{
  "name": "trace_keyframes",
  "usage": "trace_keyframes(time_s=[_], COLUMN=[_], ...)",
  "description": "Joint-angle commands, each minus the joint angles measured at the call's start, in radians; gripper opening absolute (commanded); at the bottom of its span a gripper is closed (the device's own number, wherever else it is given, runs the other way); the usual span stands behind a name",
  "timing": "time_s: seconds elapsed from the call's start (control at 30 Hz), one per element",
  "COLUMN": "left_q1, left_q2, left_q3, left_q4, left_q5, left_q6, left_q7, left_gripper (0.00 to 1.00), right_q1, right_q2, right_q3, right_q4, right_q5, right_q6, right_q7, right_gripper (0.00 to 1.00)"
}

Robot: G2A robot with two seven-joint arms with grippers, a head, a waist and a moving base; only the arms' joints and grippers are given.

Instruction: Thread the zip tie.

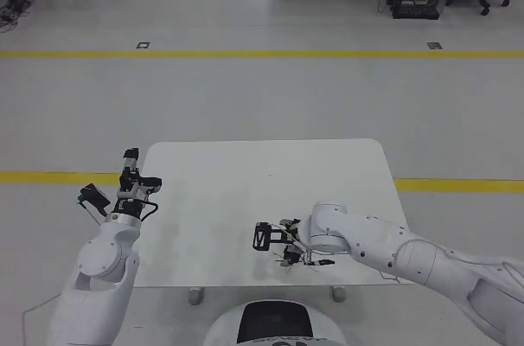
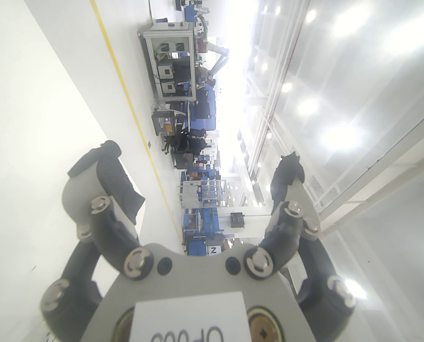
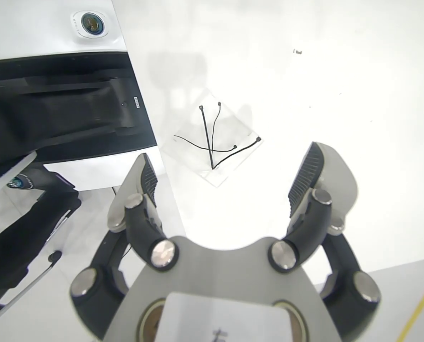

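Several thin black zip ties [image 3: 212,144] lie crossed over one another on a small clear square sheet [image 3: 233,122] on the white table [image 3: 304,72], close to the table's front edge. My right gripper [image 3: 233,167] hovers open a short way from them, with nothing between its ribbed pads [image 3: 306,172]. In the top view the right gripper [image 1: 260,236] is over the front middle of the table [image 1: 262,173]. My left gripper [image 1: 139,173] is at the table's left edge, raised and pointing away into the room. The left gripper [image 2: 197,165] is open and holds nothing.
The table's front edge runs just beside the sheet with the zip ties. A yellow floor line [image 1: 469,185] passes behind the table. Workshop racks and benches [image 2: 172,69] stand far off in the room.
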Motion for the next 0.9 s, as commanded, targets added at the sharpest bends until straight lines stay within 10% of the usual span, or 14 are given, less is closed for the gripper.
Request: trace_keyframes(time_s=[0.0,0.87], left_q1=[0.0,0.0], left_q2=[0.0,0.0], left_q3=[0.0,0.0], left_q4=[0.0,0.0], left_q5=[0.0,0.0], left_q6=[0.0,0.0], left_q7=[0.0,0.0], left_gripper=[1.0,1.0], right_q1=[0.0,-0.029], right_q2=[0.0,-0.01], right_q3=[0.0,0.005], right_q4=[0.0,0.026], right_q5=[0.0,0.035], right_q6=[0.0,0.001], right_q7=[0.0,-0.054], right_gripper=[1.0,1.0])
